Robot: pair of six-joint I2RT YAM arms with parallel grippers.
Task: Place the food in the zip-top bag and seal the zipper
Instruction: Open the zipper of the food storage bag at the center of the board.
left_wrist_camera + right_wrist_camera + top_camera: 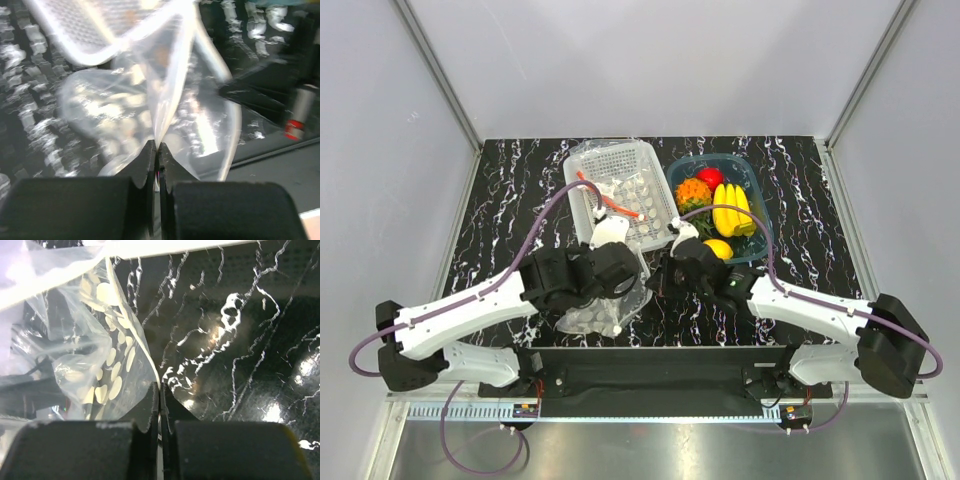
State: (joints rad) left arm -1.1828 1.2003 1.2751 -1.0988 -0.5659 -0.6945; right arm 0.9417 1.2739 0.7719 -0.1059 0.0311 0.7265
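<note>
The zip-top bag (598, 316), clear with white dots, hangs between both grippers just in front of the arm bases. My left gripper (158, 145) is shut on a fold of the bag's film (165, 90). My right gripper (160, 385) is shut on the bag's edge (112, 375), where a thin pale strip, apparently the zipper (142, 347), runs into the jaws. In the top view the two grippers (630, 275) (658, 276) stand close together. The food lies in the blue tub (760, 205): orange piece (693, 192), red fruit (710, 177), banana bunch (732, 208), lemon (718, 248).
A white perforated basket (610, 160) stands behind the left gripper, with more dotted clear plastic and a thin red strip (620, 208) lying in it. The blue tub sits right behind the right gripper. Black marbled tabletop (520, 200) extends to both sides.
</note>
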